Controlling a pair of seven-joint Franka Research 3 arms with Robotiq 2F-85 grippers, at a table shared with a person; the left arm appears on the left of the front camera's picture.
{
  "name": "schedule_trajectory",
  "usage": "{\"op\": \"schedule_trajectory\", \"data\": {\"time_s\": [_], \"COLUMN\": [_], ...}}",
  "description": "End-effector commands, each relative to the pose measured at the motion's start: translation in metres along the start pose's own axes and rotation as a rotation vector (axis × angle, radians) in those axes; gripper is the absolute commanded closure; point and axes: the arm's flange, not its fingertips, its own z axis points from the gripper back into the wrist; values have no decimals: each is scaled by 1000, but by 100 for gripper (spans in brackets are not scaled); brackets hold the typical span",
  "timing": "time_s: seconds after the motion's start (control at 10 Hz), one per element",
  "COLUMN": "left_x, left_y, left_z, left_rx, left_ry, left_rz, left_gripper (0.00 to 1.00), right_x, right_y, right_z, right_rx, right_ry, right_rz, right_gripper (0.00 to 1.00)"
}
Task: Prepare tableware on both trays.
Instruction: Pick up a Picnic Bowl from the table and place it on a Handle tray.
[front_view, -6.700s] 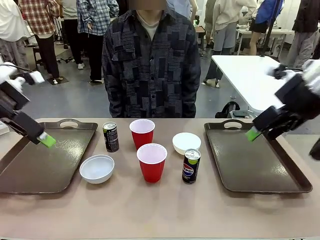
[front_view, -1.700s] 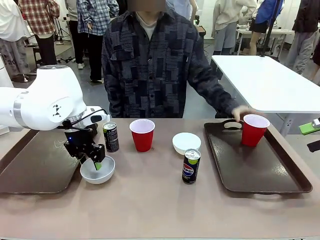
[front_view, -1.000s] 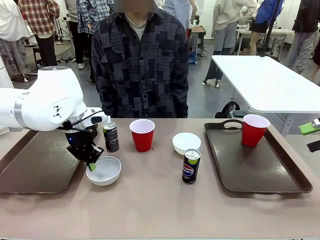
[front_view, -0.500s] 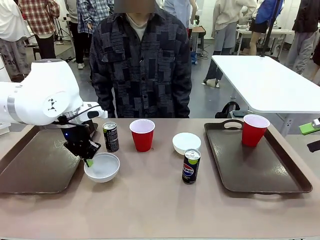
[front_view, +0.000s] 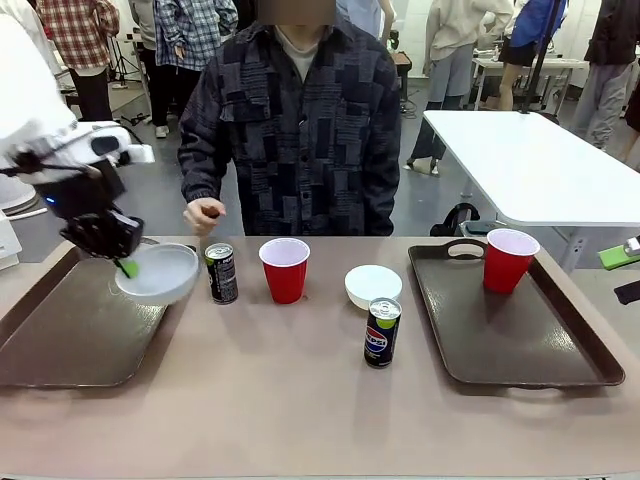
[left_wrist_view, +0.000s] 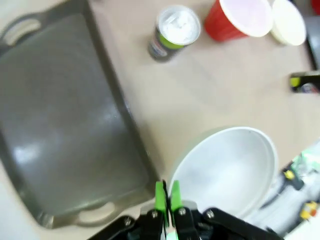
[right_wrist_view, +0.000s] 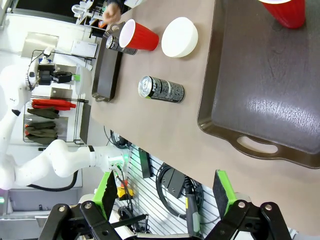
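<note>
I have the left gripper (front_view: 127, 267) pinched tight on the white bowl's (front_view: 160, 273) rim, bowl held clear of the tabletop (front_view: 300, 400) by the left tray (front_view: 60, 340); right gripper (right_wrist_view: 165, 182) gapes wide, holding nothing, near the right tray (front_view: 520, 340)

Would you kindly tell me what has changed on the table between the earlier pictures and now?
The left gripper closed on the rim of the near bowl and lifted it left, to above the edge of the left tray. The person set one red cup on the right tray, and their hand is now by the black-green can. The other cup, far bowl and Pepsi can stayed put.
</note>
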Motion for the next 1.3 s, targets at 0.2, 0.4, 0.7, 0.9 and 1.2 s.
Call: {"op": "schedule_trajectory", "data": {"time_s": [0.2, 0.4, 0.7, 0.9, 1.2], "left_x": [1, -4, -32, -57, -159], "left_y": [107, 156, 175, 174, 128], "left_z": [7, 8, 14, 13, 17], "left_rx": [-22, 1, 44, 57, 80], "left_ry": [34, 3, -21, -11, 104], "left_rz": [110, 199, 223, 211, 52], "left_gripper": [100, 100, 100, 100, 100], "right_x": [1, 1, 1, 1, 1], "right_y": [-1, -1, -1, -1, -1], "right_z": [0, 0, 0, 0, 0], "right_rx": [28, 28, 28, 28, 28], "right_ry": [-10, -10, -10, -10, -10], "right_rz": [17, 17, 17, 17, 17], "right_gripper": [0, 0, 0, 0, 0]}}
